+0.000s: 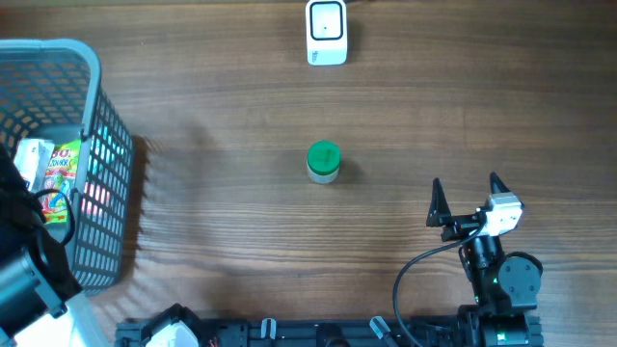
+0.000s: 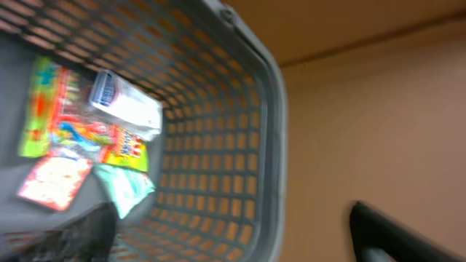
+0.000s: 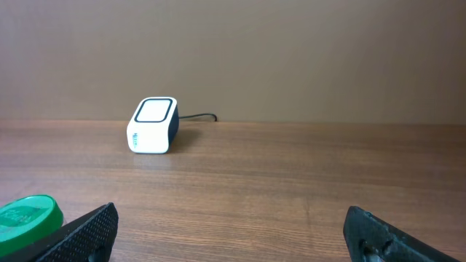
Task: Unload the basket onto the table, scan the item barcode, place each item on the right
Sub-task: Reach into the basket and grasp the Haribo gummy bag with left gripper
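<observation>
**Fig. 1.** Pick-up step, as judged. The left tool (image 2: 229, 212), fingers apart and empty, hangs over the basket (image 1: 93, 60) at the left edge of the table (image 1: 231, 106), above the snack packets (image 2: 69, 138) lying inside. The scanner (image 1: 327, 32) sits mid-way along the far edge. A green-lidded jar (image 1: 323, 161) stands at the centre. The right tool (image 1: 466, 185), also apart and empty, rests near the near-right corner. Next move: lower onto 1 packet, clamp it, and present its barcode to the scanner.
</observation>
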Available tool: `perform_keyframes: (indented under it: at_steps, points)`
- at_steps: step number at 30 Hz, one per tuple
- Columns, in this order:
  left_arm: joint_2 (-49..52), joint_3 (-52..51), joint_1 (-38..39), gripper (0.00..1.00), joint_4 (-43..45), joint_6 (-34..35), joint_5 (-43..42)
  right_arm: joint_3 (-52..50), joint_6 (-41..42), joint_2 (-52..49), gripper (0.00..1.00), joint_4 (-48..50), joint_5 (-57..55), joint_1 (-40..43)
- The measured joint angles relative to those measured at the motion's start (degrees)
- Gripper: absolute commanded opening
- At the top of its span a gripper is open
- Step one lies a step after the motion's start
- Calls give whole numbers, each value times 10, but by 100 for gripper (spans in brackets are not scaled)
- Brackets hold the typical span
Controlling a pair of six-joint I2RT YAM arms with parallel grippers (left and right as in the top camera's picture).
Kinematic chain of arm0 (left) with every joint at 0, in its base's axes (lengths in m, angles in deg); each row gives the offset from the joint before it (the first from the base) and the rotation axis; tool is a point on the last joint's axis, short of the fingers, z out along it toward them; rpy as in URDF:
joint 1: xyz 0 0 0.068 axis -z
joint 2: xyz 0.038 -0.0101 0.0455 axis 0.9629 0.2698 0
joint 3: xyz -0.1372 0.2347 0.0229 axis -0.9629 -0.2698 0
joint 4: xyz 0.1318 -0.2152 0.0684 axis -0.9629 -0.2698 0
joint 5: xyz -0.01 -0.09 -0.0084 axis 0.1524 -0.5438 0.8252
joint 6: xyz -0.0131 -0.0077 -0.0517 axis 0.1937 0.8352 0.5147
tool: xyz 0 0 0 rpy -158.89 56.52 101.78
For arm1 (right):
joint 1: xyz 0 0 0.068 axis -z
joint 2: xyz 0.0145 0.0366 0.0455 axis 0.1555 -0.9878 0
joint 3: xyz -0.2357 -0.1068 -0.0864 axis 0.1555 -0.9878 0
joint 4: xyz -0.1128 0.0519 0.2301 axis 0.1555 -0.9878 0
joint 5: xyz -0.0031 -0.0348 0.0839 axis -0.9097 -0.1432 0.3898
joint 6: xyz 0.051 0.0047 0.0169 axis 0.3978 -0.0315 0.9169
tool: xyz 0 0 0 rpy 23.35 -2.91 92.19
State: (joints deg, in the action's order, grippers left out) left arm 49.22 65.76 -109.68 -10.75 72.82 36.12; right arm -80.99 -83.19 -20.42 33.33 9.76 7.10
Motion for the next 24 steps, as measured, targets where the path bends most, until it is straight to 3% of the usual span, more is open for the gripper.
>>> perform_keyframes:
  at_steps: [6, 13, 21, 22, 23, 24]
  points:
    - [160, 2, 0, 100, -62, -2, 62, 0, 0, 0, 100, 0, 0, 0]
    - [350, 1, -16, 100, -57, -6, 68, 0, 0, 0, 100, 0, 0, 0]
    - [506, 1, -34, 100, 37, -143, 55, 0, 0, 0, 100, 0, 0, 0]
    - [514, 1, -34, 82, 42, -159, 53, 0, 0, 0, 100, 0, 0, 0]
    - [520, 1, -34, 40, 48, -175, 52, 0, 0, 0, 100, 0, 0, 0]
    - [522, 1, -34, 4, 50, -182, 51, 0, 0, 0, 100, 0, 0, 0]
